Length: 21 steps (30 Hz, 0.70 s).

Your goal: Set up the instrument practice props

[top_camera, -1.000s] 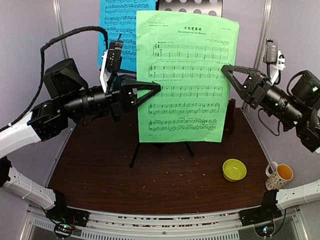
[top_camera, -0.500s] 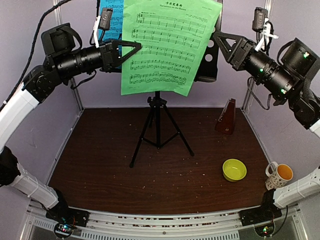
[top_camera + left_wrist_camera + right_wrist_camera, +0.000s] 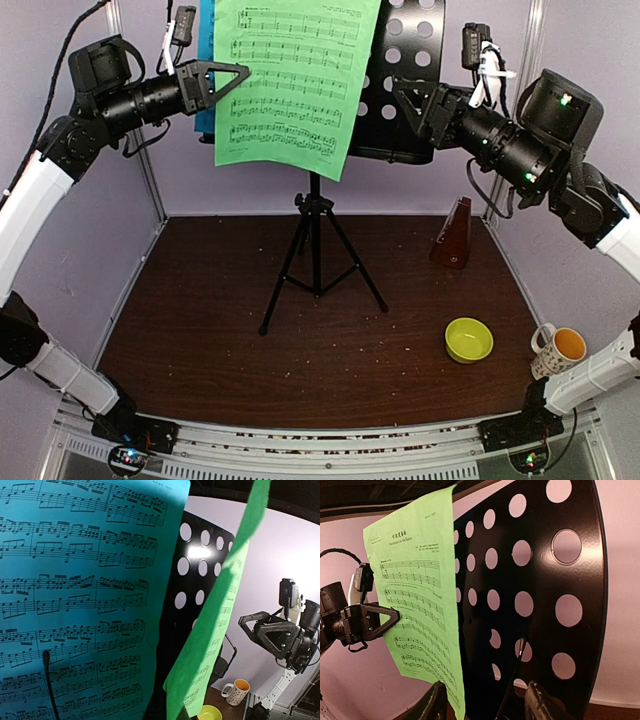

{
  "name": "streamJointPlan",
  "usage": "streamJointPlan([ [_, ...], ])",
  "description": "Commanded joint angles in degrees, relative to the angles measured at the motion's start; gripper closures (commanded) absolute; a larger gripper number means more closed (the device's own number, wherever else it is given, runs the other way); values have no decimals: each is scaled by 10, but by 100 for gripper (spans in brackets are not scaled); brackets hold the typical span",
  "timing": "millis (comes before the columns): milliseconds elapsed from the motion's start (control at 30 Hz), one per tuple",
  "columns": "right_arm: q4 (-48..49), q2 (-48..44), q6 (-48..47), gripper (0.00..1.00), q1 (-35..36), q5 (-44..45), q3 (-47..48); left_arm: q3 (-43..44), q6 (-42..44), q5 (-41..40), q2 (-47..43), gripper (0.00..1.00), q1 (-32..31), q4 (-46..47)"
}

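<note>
Green sheet (image 3: 290, 85) hangs high at the far side, in front of the stand desk (image 3: 410, 60). Its long axis is near vertical, staves facing near. Left gripper (image 3: 238, 72) is clamped on its left edge. Only the left wrist view shows the blue sheet (image 3: 75, 605) plainly, behind. Right gripper (image 3: 487, 705) is parted, empty, facing the desk.

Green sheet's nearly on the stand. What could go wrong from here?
1. Only the left gripper pinches the green sheet, at one edge. It hangs tilted, its bottom below the desk, so it may slide off when let go.
2. The open right gripper sits close to the desk; a nudge could tip the stand.
</note>
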Motion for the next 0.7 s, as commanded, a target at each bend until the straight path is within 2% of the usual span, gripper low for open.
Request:
streamJointPlan([
  [0,-5,13,-5,45,-3,24,28,18,-23,28,7,100,15,37],
  [233,3,27,-10,47,-2,77,23,35,-22,36,3,100,17,63],
  [667,4,66,-1,55,-9,110,38,48,-20,44,12,100,18,80],
])
